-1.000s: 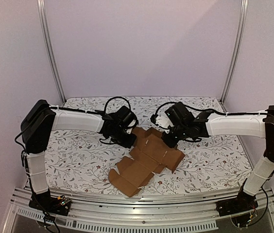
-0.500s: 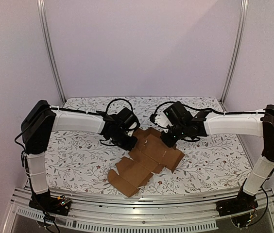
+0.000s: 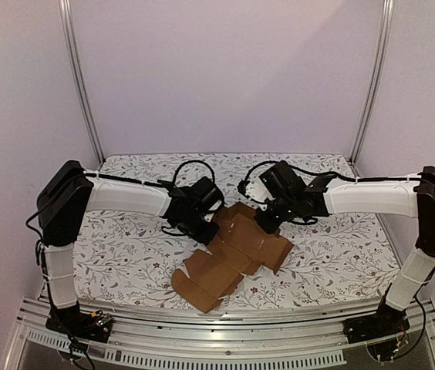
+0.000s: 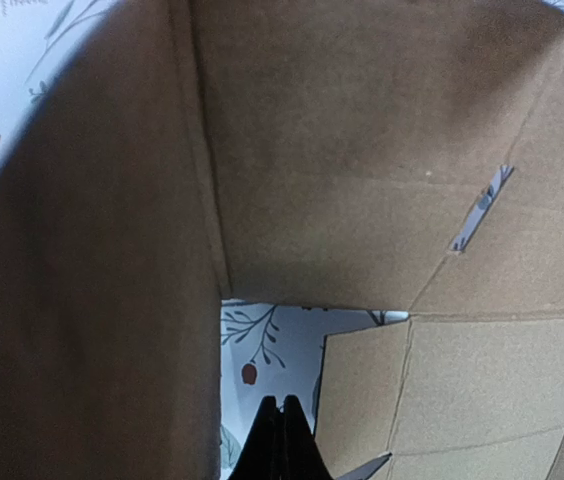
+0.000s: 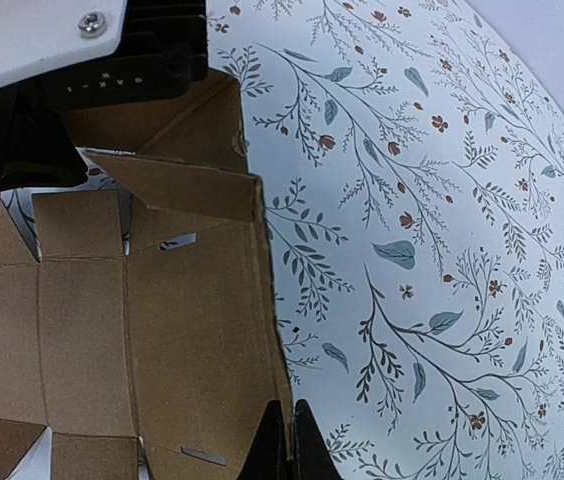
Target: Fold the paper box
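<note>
Moved closer, left gripper (image 3: 200, 228) and right gripper (image 3: 268, 223), fingers pressed together, flank the far end of the flat, creased brown paper box (image 3: 229, 264), lying diagonally near-left to far-right.

Paper box (image 4: 362, 200): cropped by every edge of left wrist view; flap left of left gripper (image 4: 281, 425) blurred and shadowed. Right wrist view: sheet cropped left of and below right gripper (image 5: 292, 430); left arm (image 5: 82, 60) cropped at top-left corner.
</note>
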Controlling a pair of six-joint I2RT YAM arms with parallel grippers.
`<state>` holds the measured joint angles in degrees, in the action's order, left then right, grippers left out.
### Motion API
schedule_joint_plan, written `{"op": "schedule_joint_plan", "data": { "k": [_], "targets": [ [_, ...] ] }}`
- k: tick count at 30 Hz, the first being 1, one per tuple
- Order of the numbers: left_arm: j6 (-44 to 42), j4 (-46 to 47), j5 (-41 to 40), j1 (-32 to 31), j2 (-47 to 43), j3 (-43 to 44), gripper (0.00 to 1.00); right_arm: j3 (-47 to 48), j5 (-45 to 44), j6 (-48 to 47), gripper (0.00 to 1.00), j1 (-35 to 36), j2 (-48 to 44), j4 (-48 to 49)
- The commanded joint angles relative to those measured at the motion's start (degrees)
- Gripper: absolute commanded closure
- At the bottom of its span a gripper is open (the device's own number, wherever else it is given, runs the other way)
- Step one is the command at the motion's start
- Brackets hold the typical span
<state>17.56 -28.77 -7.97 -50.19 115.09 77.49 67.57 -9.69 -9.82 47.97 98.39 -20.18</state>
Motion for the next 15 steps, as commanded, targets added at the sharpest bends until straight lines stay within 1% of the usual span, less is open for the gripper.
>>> {"op": "schedule_joint_plan", "data": {
  "k": [1, 9, 15],
  "targets": [
    [-0.34, -2.24, 1.03, -1.38, 1.80, 0.31, 1.00, 1.42, -0.24, 1.55, 1.00, -0.48, 0.22, 0.21],
    [0.43, -0.63, 6.14, -1.49, -0.35, -1.39, 1.00, 1.27, -1.76, 2.24, 1.00, -0.49, -0.04, 0.33],
    [1.42, 2.38, 10.28, -1.93, -3.04, -2.96, 1.00, 0.95, -2.50, 2.48, 1.00, -0.42, 0.05, 0.41]
  ]
}}
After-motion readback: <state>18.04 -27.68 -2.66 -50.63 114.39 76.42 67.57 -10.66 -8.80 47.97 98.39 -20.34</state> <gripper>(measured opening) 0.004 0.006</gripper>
